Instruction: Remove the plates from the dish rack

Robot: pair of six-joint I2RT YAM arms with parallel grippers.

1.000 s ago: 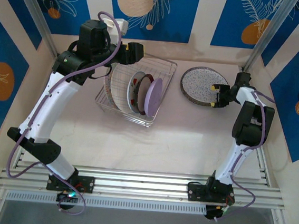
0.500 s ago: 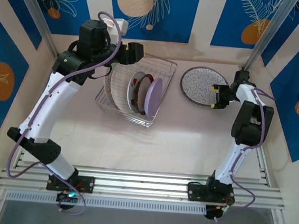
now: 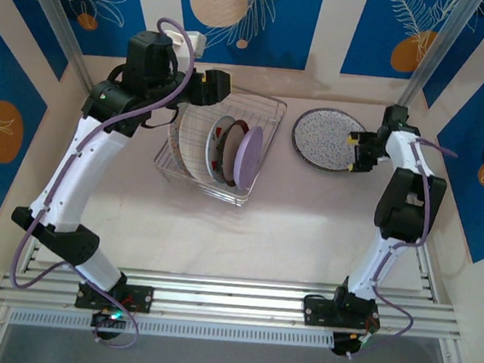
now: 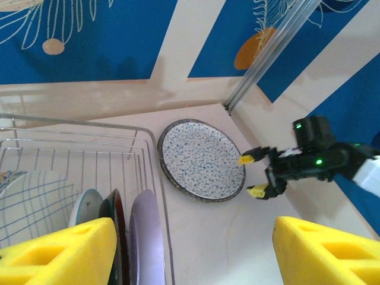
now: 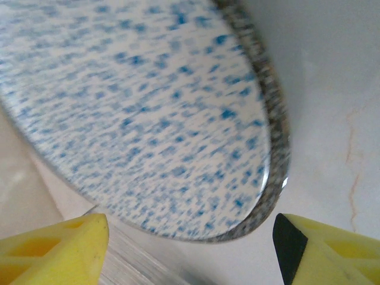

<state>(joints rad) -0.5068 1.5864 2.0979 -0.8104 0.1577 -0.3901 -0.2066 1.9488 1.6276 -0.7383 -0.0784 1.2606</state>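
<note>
1. Plates [image 3: 228, 150] are stood on edge in the dish rack [image 3: 270, 115], which is set askew near the far edge of the table [image 3: 262, 235], left of its middle. A grid-lined plate [image 3: 193, 138] is placed toward the left and a lilac plate [image 3: 247, 158] rightmost, their faces turned sideways and their rims running far to near. A speckled plate [image 3: 323, 136] is laid flat, face up, toward the far right corner. The left gripper [image 3: 223, 89] is held over the rack's far edge. The right gripper [image 3: 351, 153] is spread wide just beside the speckled plate's right rim.
2. From the left wrist, the left gripper [image 4: 195, 228] is seen parted and empty above the lilac plate [image 4: 145, 231]. The speckled plate [image 4: 202, 160] is seen beyond the rack [image 4: 142, 155].
3. From the right wrist, the right gripper [image 5: 190, 221] is seen unclenched, with nothing grasped, and the speckled plate [image 5: 148, 107] lies just ahead.
</note>
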